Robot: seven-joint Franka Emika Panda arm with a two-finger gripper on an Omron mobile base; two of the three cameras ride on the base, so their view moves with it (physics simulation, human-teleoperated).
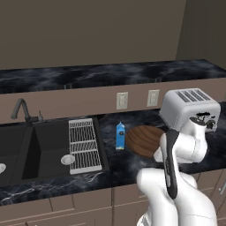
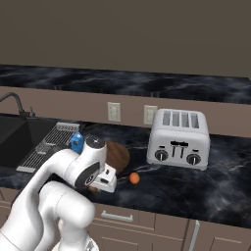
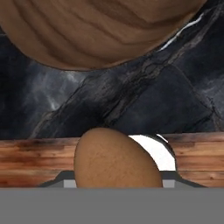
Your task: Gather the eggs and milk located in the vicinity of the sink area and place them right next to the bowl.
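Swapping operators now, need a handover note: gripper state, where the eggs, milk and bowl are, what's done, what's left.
Gripper: jaws shut on an egg, held low at the counter's front edge, just in front of the bowl.
Second egg: lying on the counter beside the bowl, toward the toaster.
Milk: upright on the counter between the white rack and the bowl, close to the bowl's side.
Sink: no eggs or milk visible in or around it.
Done: one egg and the milk appear placed by the bowl.
Left: set down the held egg next to the bowl, release, back away.
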